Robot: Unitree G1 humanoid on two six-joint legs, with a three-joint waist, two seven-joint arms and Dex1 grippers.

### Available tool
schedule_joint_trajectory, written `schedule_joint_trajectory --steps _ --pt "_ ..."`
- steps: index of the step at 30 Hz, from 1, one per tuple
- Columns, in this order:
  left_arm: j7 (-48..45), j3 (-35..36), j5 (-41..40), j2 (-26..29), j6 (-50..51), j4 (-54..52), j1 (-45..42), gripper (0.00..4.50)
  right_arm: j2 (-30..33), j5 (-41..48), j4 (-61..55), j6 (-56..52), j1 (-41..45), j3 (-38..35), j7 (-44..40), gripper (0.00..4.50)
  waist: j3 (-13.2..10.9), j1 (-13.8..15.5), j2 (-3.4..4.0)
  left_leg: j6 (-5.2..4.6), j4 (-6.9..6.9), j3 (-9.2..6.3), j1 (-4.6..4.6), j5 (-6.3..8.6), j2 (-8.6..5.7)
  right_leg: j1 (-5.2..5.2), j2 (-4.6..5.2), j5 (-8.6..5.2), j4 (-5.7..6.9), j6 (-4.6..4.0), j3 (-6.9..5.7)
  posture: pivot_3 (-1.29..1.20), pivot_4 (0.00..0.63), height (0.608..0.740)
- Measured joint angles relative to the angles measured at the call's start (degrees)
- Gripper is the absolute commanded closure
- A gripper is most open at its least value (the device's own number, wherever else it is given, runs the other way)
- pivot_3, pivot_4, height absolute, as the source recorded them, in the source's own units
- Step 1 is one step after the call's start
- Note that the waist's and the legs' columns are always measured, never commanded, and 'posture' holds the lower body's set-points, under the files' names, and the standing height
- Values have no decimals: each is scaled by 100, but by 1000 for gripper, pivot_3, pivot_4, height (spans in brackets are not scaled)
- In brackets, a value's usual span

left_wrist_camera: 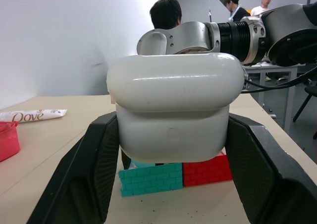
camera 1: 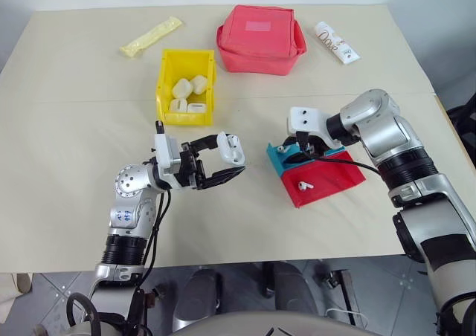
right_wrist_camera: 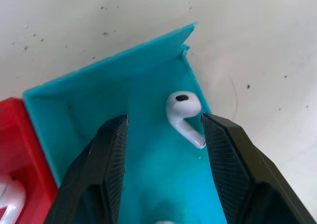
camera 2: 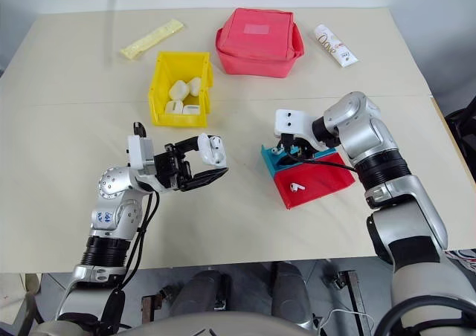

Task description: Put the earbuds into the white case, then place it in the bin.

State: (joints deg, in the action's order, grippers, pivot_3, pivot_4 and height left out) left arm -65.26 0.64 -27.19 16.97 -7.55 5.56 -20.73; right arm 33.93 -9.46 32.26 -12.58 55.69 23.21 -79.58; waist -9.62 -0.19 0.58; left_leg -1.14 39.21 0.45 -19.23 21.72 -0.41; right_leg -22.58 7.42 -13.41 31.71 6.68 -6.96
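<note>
My left gripper [camera 1: 233, 159] is shut on the white case [camera 1: 230, 148], held above the table and level, pointing toward the trays; the case [left_wrist_camera: 173, 110] sits squarely between the black fingers [left_wrist_camera: 89, 159]. I cannot tell whether its lid is shut. My right gripper [camera 1: 300, 151] points down into the blue tray [camera 1: 280, 162], open. One earbud [right_wrist_camera: 182, 113] lies between its fingers [right_wrist_camera: 104, 154], close to one of them and not gripped. A second earbud [camera 1: 303, 183] lies in the red tray [camera 1: 331, 180]. The yellow bin [camera 1: 165, 76] stands behind my left gripper.
Several off-white cases [camera 1: 187, 92] lie in the bin. A red pouch [camera 1: 260, 39], a white tube [camera 1: 336, 42] and a yellow sachet [camera 1: 151, 37] lie at the table's far side. People [left_wrist_camera: 166, 13] are in the background of the left wrist view.
</note>
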Motion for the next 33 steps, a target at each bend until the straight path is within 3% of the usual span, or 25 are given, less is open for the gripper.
schedule_joint_trajectory --steps 17,33 --pt "8 3 15 12 -5 182 -109 1706 193 -84 3 8 3 16 -260 2075 0 4 0 -1 0 1 0 0 -1 0 0 0 0 0 -1 0 150 740" --pt "17 28 38 22 -21 189 -108 1706 65 43 -1023 -1510 3 13 -29 2075 0 9 0 0 0 -1 -1 0 -1 -1 1 0 0 0 -1 0 150 740"
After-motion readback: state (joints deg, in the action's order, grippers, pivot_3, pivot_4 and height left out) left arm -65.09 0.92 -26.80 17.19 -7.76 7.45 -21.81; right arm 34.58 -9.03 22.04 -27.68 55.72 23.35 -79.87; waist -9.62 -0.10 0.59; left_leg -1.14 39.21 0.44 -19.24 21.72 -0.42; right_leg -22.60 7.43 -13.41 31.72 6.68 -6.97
